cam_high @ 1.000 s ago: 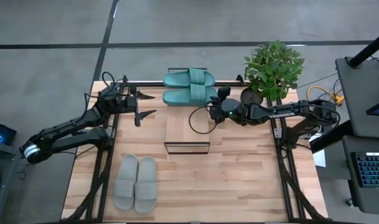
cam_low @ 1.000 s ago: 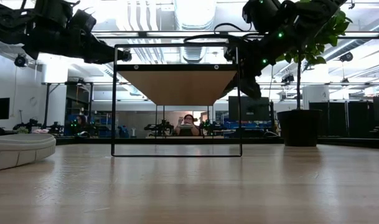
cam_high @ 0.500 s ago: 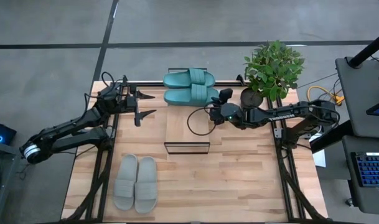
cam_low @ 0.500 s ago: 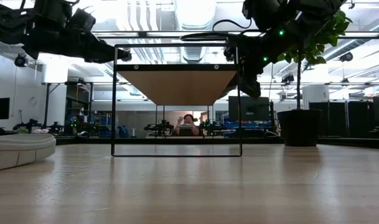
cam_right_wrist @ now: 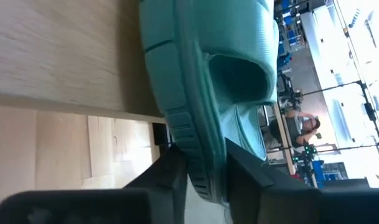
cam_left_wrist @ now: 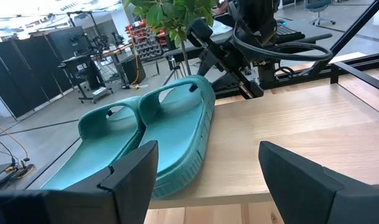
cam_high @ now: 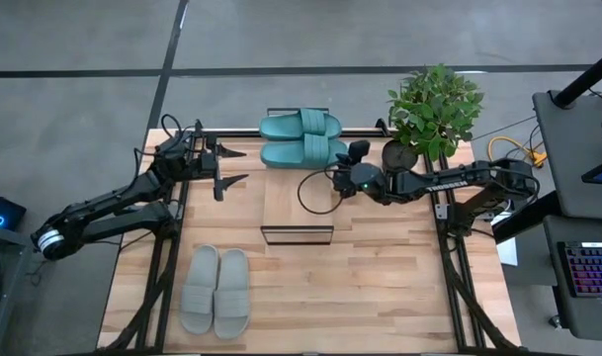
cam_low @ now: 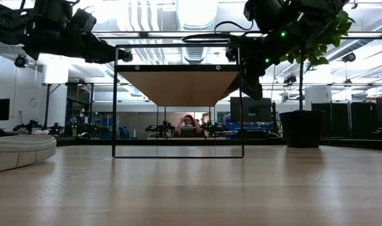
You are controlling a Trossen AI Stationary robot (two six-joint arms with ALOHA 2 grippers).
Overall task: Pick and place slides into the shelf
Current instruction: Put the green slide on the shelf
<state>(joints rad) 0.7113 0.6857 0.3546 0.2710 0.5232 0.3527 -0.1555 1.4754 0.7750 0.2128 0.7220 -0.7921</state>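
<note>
On shelf top: your right gripper (cam_right_wrist: 201, 171) at teal-green ribbed slide pair (cam_high: 301, 137).
Fingers narrowly parted around one sole edge, on light wood plank shelf (cam_high: 297, 203); left gripper (cam_high: 231, 166) wide, empty.

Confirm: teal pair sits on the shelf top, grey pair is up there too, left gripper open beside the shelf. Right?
Not quite. The grey pair lies on the table, near the front edge, not on the shelf; the high view shows it. The rest holds: the teal pair sits on the shelf top, and the left gripper is open beside the shelf.
</note>
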